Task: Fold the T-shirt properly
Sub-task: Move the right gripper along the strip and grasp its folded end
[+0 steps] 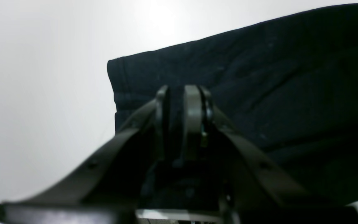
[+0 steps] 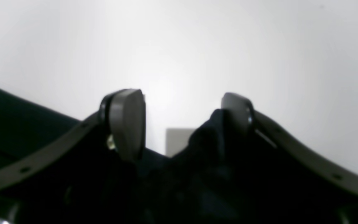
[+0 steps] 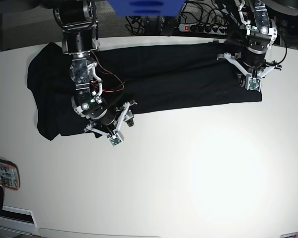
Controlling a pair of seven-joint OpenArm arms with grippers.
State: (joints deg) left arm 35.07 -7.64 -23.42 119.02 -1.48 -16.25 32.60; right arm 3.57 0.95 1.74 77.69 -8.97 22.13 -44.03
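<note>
White table spreading under everything, red-edged phone-like object lying at its left edge, blue box and power strip with cables sitting beyond its far edge

T-shirt, perhaps phone, on table

Robotics lab bench. Plain white table, two arms mounted at its far edge, power strip and tangled cables behind, phone at corner.
</note>
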